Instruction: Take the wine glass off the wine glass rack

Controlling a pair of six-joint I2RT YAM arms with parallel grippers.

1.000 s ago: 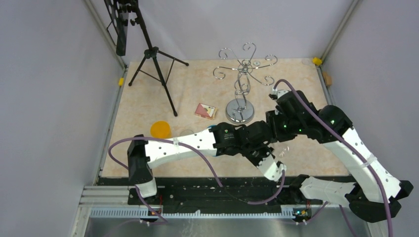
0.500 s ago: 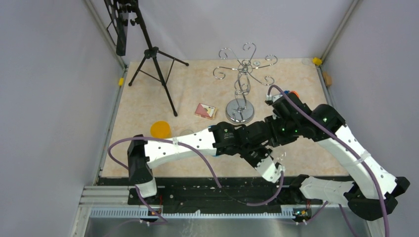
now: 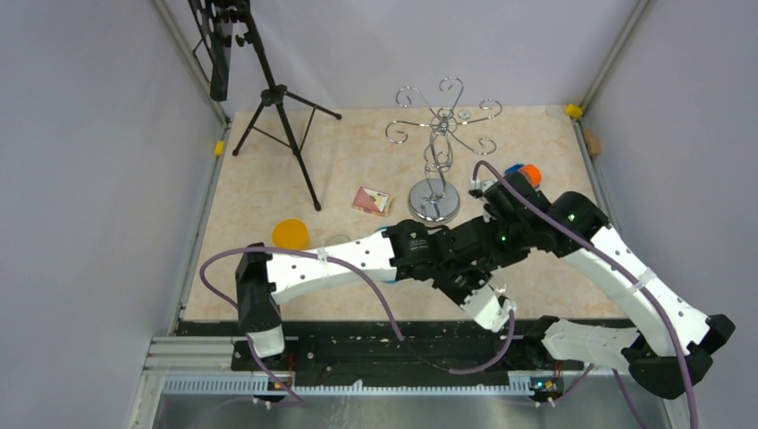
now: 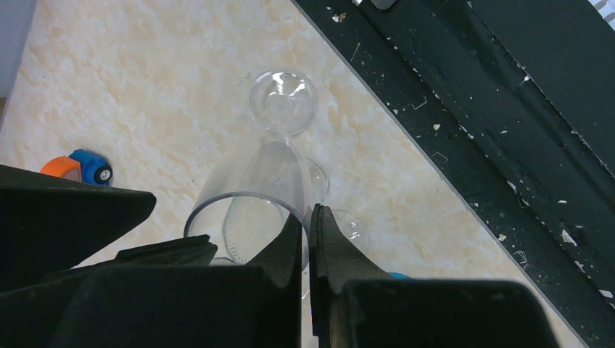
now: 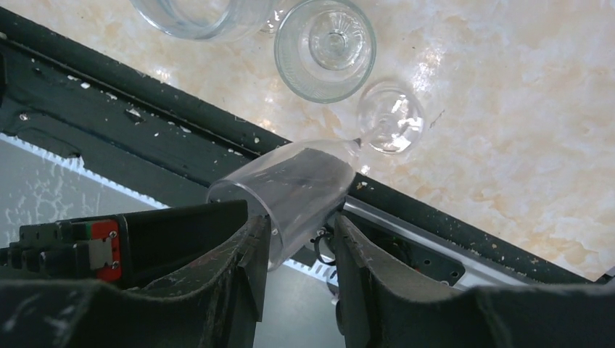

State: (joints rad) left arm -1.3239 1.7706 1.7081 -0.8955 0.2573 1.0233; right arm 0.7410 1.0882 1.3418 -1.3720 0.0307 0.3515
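My left jaws are clenched on the rim of the wine glass (image 4: 272, 170), the two fingertips (image 4: 290, 243) pressed almost together with only the thin glass wall between them. The glass is tilted, its open mouth toward my left wrist and its stem running away to the round foot, which shows against the pale marbled counter (image 4: 145, 72) near the black rail (image 4: 493, 145) at the front edge. My right jaws stand apart, the fingers (image 5: 250, 254) at the wall near the rim of a tilted glass. Whether they press on it I cannot tell, nor can I be sure it is the same glass my left side holds. Beyond it on the counter another clear glass (image 5: 326, 47) is seen from above. In the overhead view my two wrists meet low over the front of the counter, well apart from the wine glass rack (image 3: 435, 201), which stands upright on its disc base farther back, near the middle. A blue and orange toy car (image 3: 523, 172) lies to the right of the rack.
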